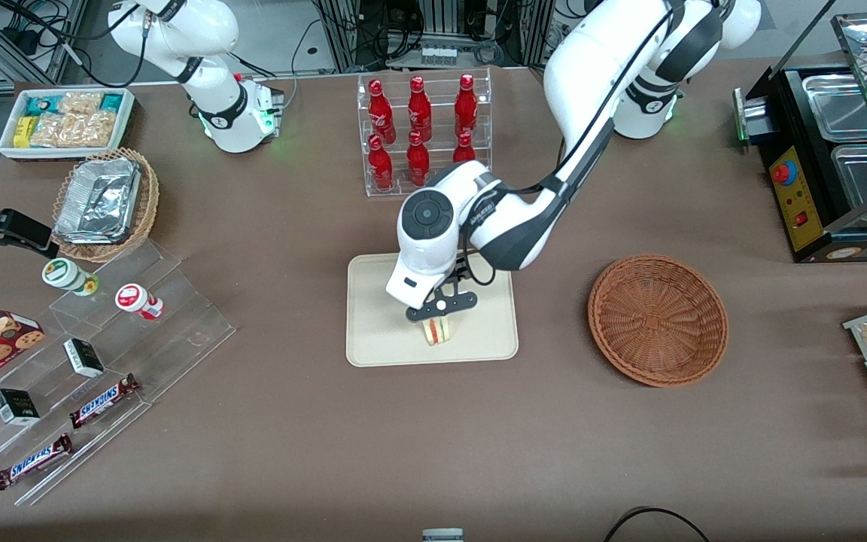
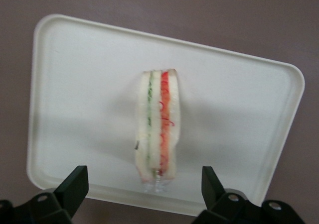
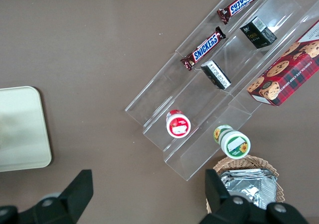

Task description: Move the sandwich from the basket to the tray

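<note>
Sandwich (image 2: 158, 127) stands on edge on the tray (image 2: 75, 84), basket (image 1: 658, 319) empty. My gripper (image 2: 144, 189) hovers above it, fingers spread, touching nothing. Placement looks done; only retreat left.

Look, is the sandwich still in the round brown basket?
No, the sandwich stands on the tray under the open gripper; the basket holds nothing.

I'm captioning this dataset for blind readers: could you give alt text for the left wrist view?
A sandwich stands on edge on a cream tray, red and green filling stripes showing. The open gripper hovers above it, a finger at each side, not touching.
</note>
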`<state>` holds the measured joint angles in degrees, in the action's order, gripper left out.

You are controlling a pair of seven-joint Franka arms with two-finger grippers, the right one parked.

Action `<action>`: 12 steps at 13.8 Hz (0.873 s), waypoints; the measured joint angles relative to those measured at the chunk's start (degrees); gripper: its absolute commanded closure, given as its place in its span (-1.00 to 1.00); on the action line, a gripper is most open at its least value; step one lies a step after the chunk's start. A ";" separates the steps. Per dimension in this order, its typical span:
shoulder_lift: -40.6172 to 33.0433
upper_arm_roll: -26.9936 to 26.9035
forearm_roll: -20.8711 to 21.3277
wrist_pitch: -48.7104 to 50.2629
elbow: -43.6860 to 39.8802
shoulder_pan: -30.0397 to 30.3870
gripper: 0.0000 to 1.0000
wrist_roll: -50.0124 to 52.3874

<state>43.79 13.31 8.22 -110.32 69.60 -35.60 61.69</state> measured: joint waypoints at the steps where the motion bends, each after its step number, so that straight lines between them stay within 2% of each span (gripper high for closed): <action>1: -0.96 -0.15 1.23 1.87 0.02 0.25 -1.00 -0.10; 5: -6.35 -0.41 1.72 5.45 4.49 5.40 -1.00 -9.33; 10: -16.75 -0.51 1.52 5.47 16.97 16.61 -1.00 -27.41; 12: -22.04 -0.52 -0.14 5.52 21.83 21.52 -1.00 -35.94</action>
<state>21.75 12.79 8.07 -104.80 91.43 -14.08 25.75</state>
